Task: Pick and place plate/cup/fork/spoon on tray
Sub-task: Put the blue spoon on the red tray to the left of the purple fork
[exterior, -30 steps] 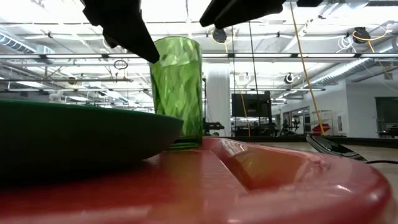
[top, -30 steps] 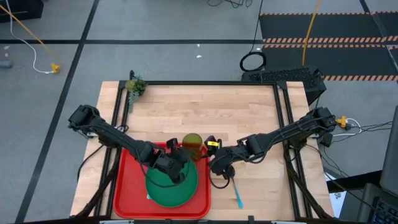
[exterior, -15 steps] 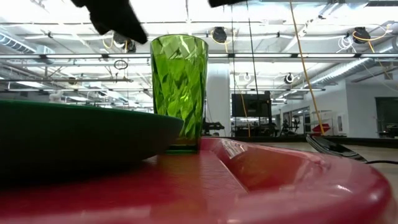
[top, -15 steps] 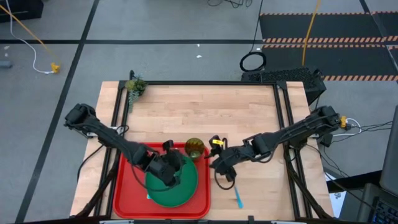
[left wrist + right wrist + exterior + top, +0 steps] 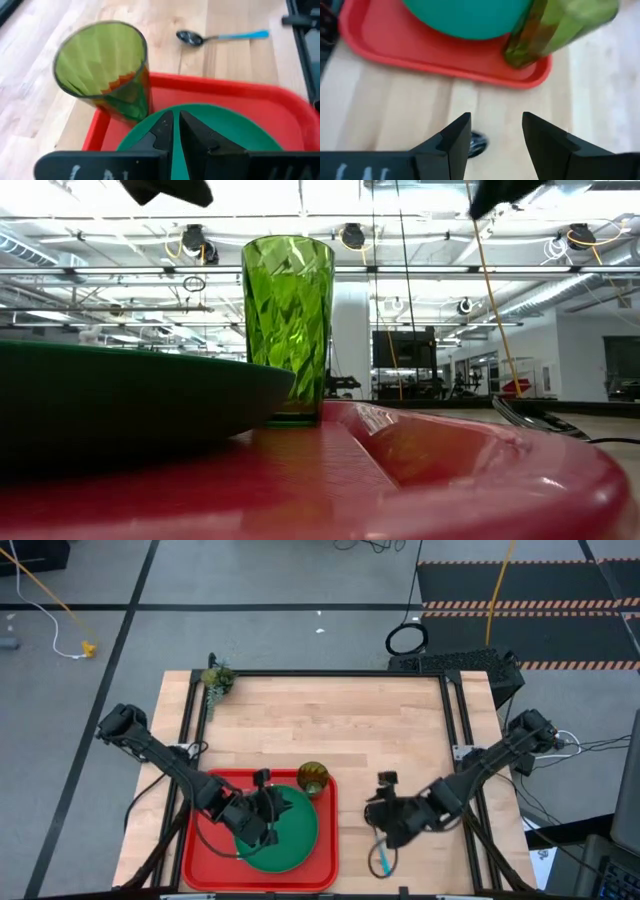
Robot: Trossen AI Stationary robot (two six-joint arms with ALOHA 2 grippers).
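Observation:
The red tray (image 5: 200, 840) lies at the table's near edge, and the dark-green plate (image 5: 290, 840) rests flat on it. The green cup (image 5: 313, 778) stands upright on its base in the tray's far right corner, free of both grippers. My left gripper (image 5: 280, 808) hovers shut over the plate, pointing at the cup (image 5: 102, 70). The spoon (image 5: 384, 862) lies on the wood to the right of the tray. My right gripper (image 5: 495, 135) hangs open above its bowl (image 5: 477, 144). I cannot make out the fork.
A small plant sprig (image 5: 216, 678) lies at the table's far left corner. Bare wood stretches across the far half of the table and between the tray and the right rail (image 5: 462, 755).
Both grippers have drawn away from the cup, which stays upright on the tray. My right gripper has swung toward the table's right and near edge, rolling as it went, and now hangs over the spoon. My left gripper has backed off toward the left, over the plate, and risen a little.

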